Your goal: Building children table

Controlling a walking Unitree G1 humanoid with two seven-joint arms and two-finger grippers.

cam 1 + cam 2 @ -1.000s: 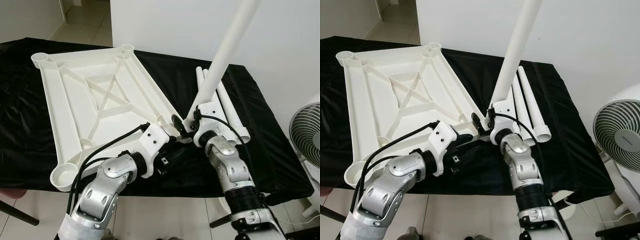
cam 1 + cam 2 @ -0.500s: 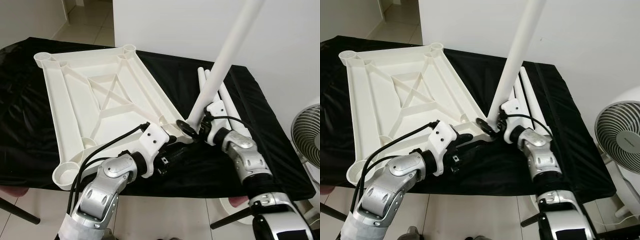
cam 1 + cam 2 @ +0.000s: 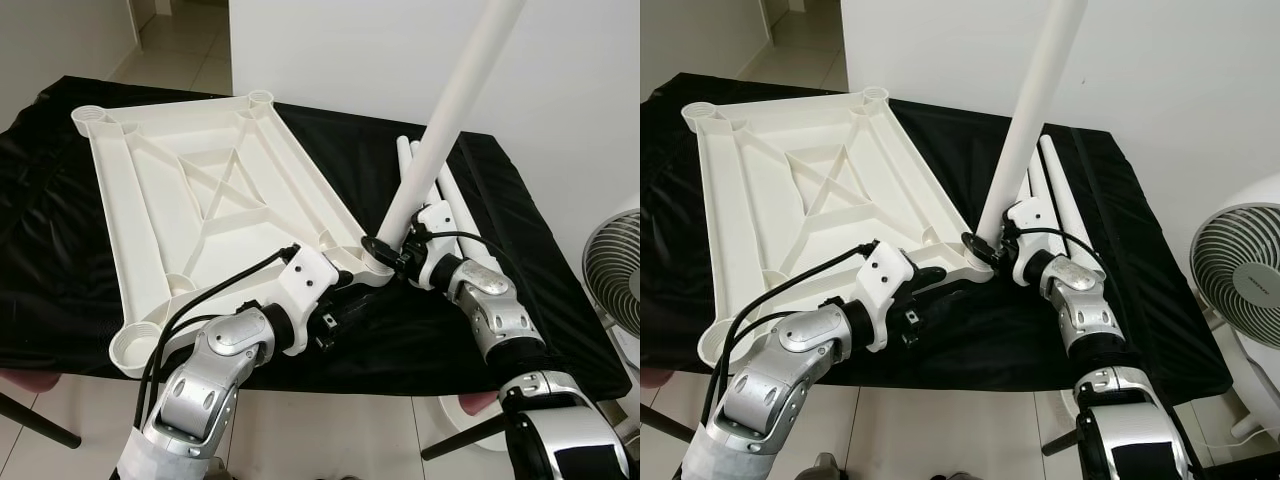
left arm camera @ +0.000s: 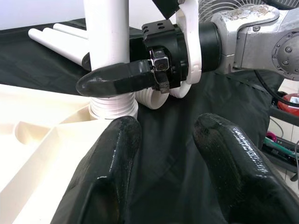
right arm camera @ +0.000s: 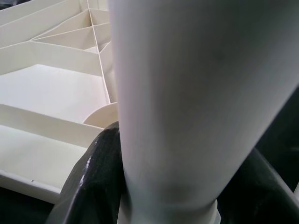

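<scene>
Presently: white tabletop [image 3: 200, 200], upside down, ribs showing, on black cloth [image 3: 60, 250]. Right gripper [image 4: 119, 79] clamped round the base of one white leg [image 3: 445, 120], which stands tilted in the tabletop's near-right corner socket [image 4: 113, 109]. Left gripper [image 4: 163, 154], fingers parted and empty, just beside that corner. Spare legs [image 3: 1060, 205] lying on the cloth to the right. Fan [image 3: 1240, 275] at far right.

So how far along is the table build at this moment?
Early stage. Done: the tabletop lies underside up on the black cloth. In hand: the right gripper is clamped on one leg, its threaded end at the near corner socket; the left gripper sits open beside it. Left: three spare legs lie on the cloth.
</scene>
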